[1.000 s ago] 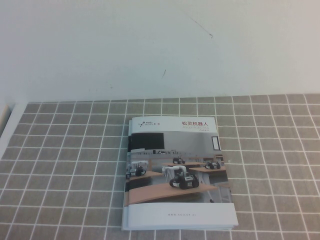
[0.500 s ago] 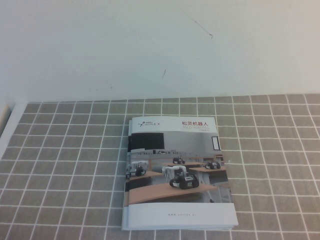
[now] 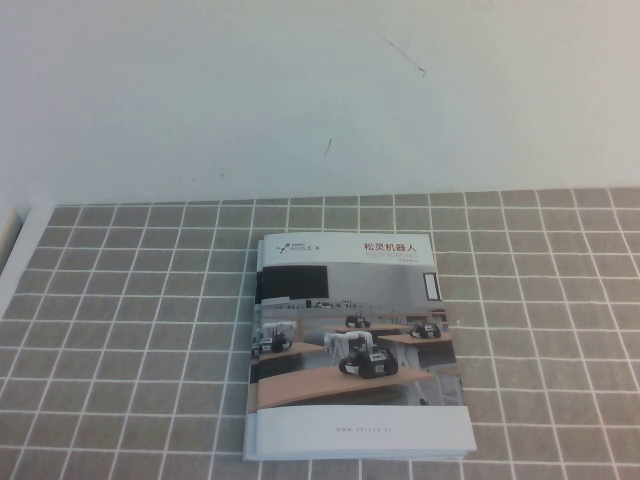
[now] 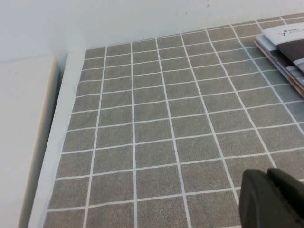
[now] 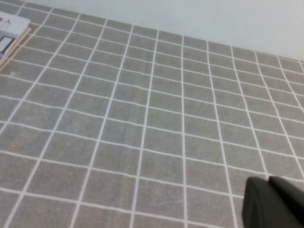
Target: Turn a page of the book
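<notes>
Unchanged from a second ago: same spot for the book (image 3: pixel 355 345), same closed cover, no arm entering the high view. Behind everything, a plain white wall (image 3: pixel 300 90) filling the upper part of that view. Below it, a grey mat (image 3: pixel 120 330) ruled with white grid lines, spread across the whole work surface up to the wall's foot. At the mat's far left, a white ledge (image 3: pixel 8 230), seen larger from the left wrist (image 4: pixel 23 133), running alongside a narrow white strip (image 4: pixel 61 142) at the mat's border. Lying flat on the mat near the middle of the high view, slightly toward the near edge: the book, shut, cover up, title end toward the wall; a corner of it also caught by the left wrist camera (image 4: pixel 285 50) and by the right wrist camera (image 5: pixel 12 33). Well apart from the book on the robot's left, above bare mat: left gripper (image 4: pixel 271 199), only a dark tip in its own view, closed and empty. Well apart on the robot's right, likewise above bare mat: right gripper (image 5: pixel 274 203), again only a dark tip, closed and empty. On the cover, a photo (image 3: pixel 362 355) of robots on wooden desks between white bands, a dark red Chinese title (image 3: pixel 395 248), a small logo (image 3: pixel 298 245). Peeking out along the book's left side, white leaf edges (image 3: pixel 250 440).
</notes>
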Available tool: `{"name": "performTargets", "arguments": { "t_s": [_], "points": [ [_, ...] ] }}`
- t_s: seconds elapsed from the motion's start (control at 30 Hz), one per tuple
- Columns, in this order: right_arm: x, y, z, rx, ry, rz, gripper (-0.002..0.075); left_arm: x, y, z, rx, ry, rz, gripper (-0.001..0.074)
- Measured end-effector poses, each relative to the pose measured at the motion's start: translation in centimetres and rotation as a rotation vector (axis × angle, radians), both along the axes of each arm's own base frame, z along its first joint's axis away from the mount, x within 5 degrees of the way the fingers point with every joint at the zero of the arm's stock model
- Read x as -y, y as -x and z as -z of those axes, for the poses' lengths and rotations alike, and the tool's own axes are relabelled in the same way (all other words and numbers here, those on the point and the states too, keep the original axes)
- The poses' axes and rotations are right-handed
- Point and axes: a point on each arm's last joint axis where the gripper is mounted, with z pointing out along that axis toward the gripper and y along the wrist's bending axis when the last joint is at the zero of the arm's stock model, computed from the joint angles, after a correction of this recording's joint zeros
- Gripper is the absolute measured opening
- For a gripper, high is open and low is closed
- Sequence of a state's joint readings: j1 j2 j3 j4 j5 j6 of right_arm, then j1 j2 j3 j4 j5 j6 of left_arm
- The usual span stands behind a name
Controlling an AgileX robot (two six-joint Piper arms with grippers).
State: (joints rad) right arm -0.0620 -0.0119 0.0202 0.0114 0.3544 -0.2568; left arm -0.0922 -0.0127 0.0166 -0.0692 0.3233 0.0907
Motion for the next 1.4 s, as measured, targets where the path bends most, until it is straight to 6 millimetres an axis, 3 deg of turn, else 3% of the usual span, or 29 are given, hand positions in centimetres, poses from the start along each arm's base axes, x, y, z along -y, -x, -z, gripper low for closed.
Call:
{"name": "performTargets", "arguments": {
  "t_s": [1.07, 1.4],
  "points": [
    [0.01, 0.0, 0.0, 0.0, 0.003, 0.0, -0.0003, -0.01, 0.0, 0.0, 0.0, -0.003, 0.0, -0.0004],
    [0.04, 0.0, 0.0, -0.001, 0.011, 0.001, -0.0003, -0.22, -0.18, -0.39, 0.069, -0.083, -0.005, -0.0004]
  ]
}}
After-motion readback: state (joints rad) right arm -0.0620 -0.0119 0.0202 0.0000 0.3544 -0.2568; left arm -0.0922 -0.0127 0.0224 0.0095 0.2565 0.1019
